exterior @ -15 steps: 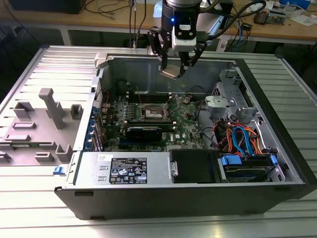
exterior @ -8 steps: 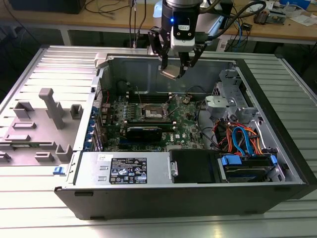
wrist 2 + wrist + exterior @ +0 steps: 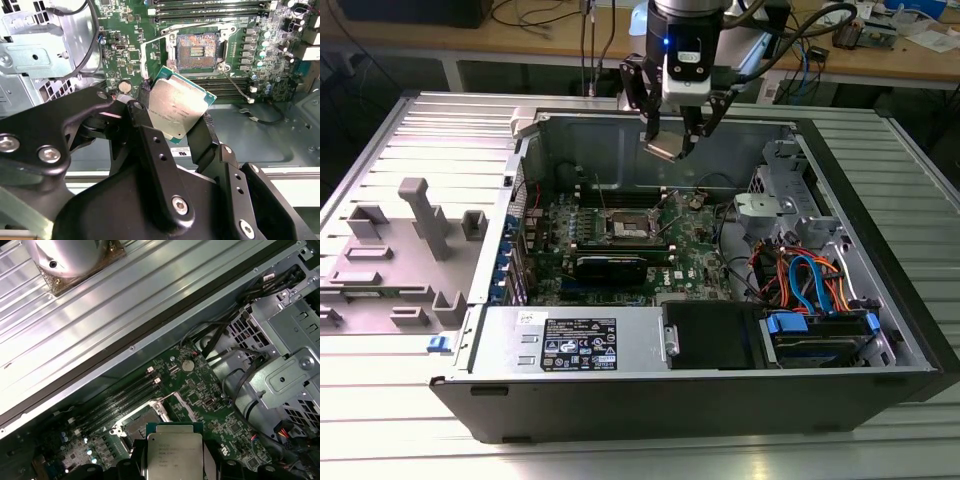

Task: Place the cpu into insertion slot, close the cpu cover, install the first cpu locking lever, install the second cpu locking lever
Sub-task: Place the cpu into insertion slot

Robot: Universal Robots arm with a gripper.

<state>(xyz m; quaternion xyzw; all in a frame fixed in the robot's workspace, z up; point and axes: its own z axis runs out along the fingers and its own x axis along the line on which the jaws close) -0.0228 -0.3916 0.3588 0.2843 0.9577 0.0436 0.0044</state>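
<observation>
Silvery cpu (image 3: 664,150) gripped, above insertion slot (image 3: 628,228) (exterior view)

Black jointed tool (image 3: 170,120), silver screws (image 3: 180,205), white-and-grey wrist housing (image 3: 682,65), small blue light (image 3: 667,42), dark cables (image 3: 800,30)

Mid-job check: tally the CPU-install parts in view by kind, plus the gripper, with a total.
silvery-grey square cpu chip: 1
square insertion slot with dark centre, empty: 1
thin silvery metal cpu cover frame, open: 1
black gripper, holding the chip: 1
thin silvery cpu locking levers, raised: 2
Total: 6
</observation>
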